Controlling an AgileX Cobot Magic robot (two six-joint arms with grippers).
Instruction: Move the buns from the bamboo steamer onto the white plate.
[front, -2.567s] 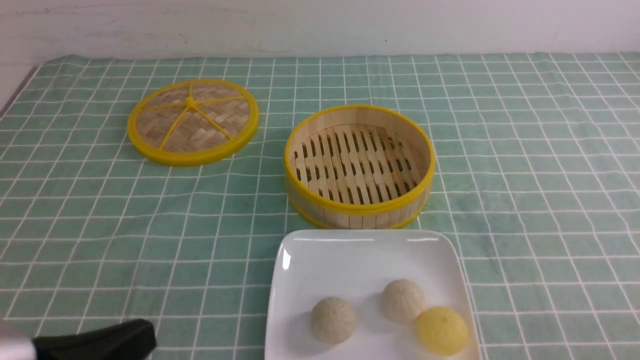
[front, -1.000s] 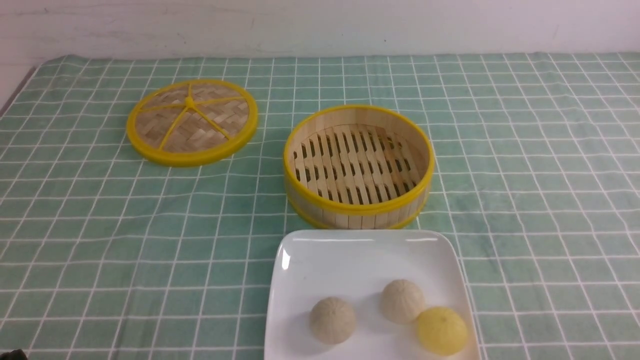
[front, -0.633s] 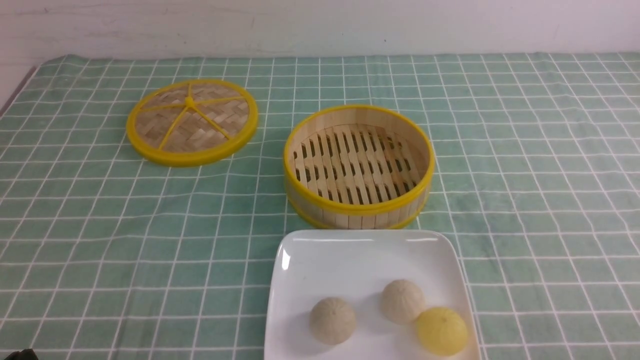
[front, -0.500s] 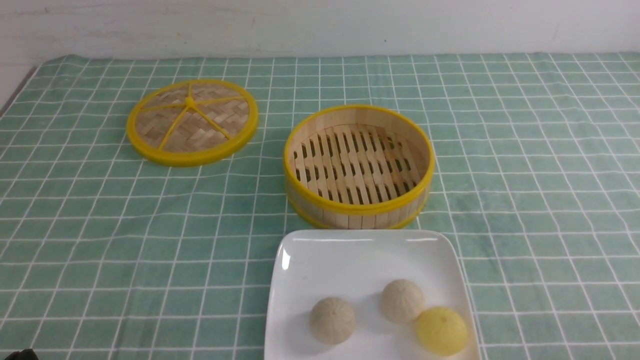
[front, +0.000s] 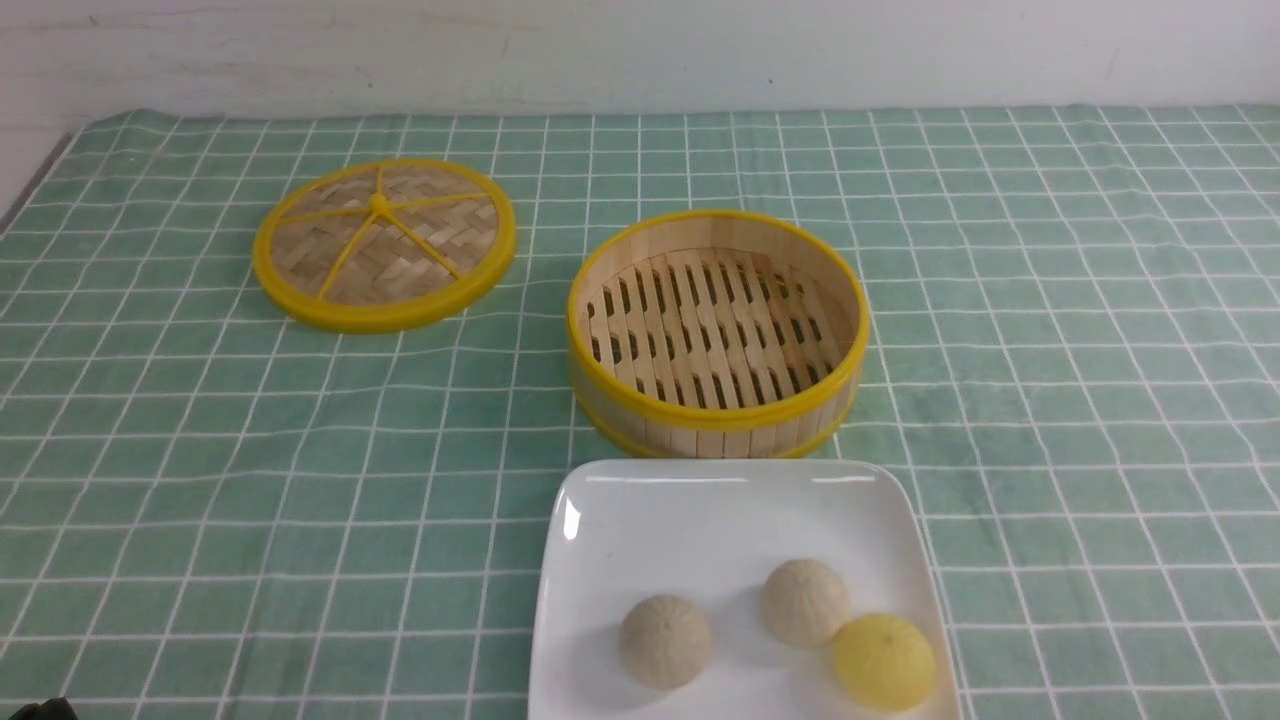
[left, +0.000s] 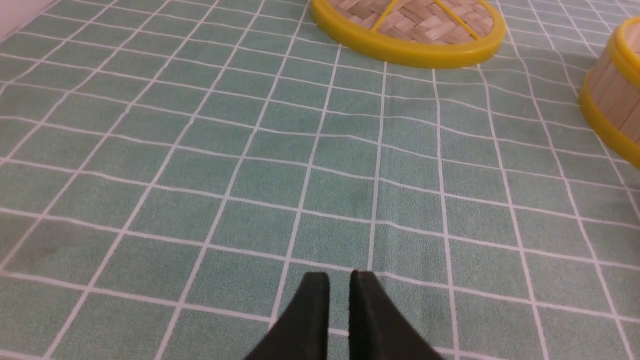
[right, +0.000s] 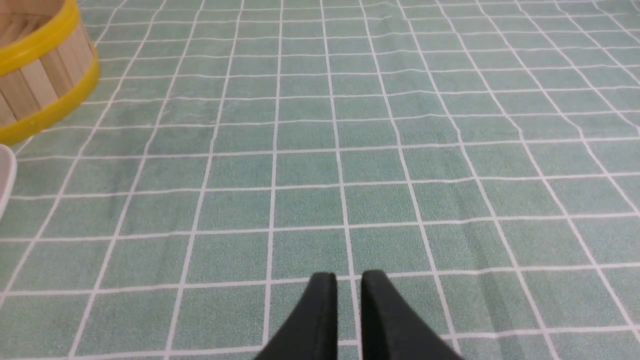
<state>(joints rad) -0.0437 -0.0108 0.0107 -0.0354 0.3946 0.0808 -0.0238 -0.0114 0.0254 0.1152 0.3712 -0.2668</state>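
Two pale buns (front: 665, 641) (front: 804, 601) on the white plate (front: 700, 520), near its close edge, a little apart. Right bun touching a yellow bun (front: 884, 661) at the plate's right side. Steamer (front: 717, 420) just behind the plate, nothing inside, only bare slats. Flat lid (front: 385, 243) lying well off to the left and farther back, on the green checked cloth (front: 1050, 400) over the bench. In the left wrist view: left tool (left: 339, 282) low over the cloth, its two black fingers (left: 312, 300) nearly together with only a thin gap, holding nothing. Lid (left: 405, 40) far ahead of it, steamer wall (left: 612, 95) at the edge of the view. In the front view only a tiny dark bit in the bottom left corner, too small to tell what. In the right wrist view: right tool (right: 348, 282) also low over the cloth, fingers (right: 322, 300) nearly together with a thin gap, holding nothing. Steamer wall (right: 35, 85) and a sliver of plate rim (right: 5, 175) off to one side, well apart from the tool. Right tool not seen in the front view.
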